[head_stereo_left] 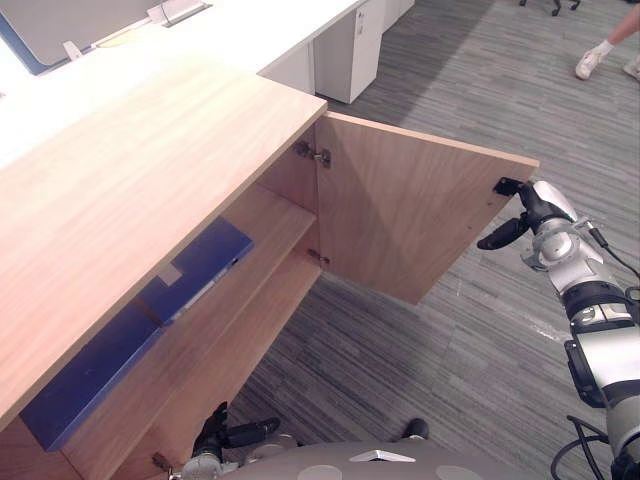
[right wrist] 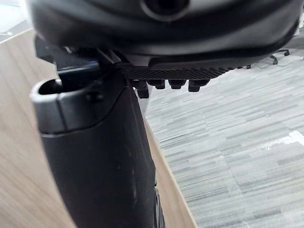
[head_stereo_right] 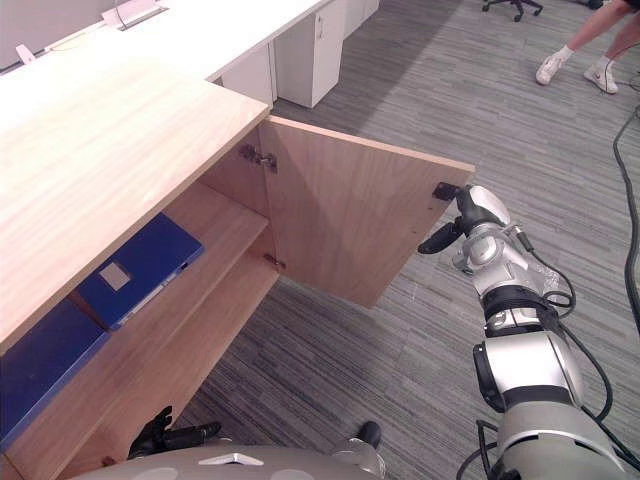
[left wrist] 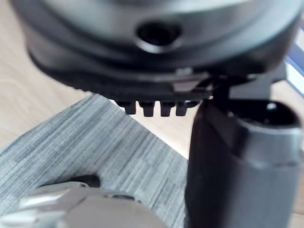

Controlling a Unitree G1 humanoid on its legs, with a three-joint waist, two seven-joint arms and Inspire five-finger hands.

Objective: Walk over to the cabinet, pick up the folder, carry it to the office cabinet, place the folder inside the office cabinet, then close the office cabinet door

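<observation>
The wooden office cabinet stands with its door swung wide. On its upper shelf lies a blue folder with a white label, and a second blue folder lies beside it, nearer me. My right hand is at the door's free edge near the top corner. Its fingers are straight against that edge and its thumb sticks out towards the door; it holds nothing. My left hand hangs low in front of the cabinet's lower shelf, relaxed and holding nothing.
White desks and a white drawer unit stand behind the cabinet. A person's shoes show at the far right on the grey carpet. An office chair's base is at the back.
</observation>
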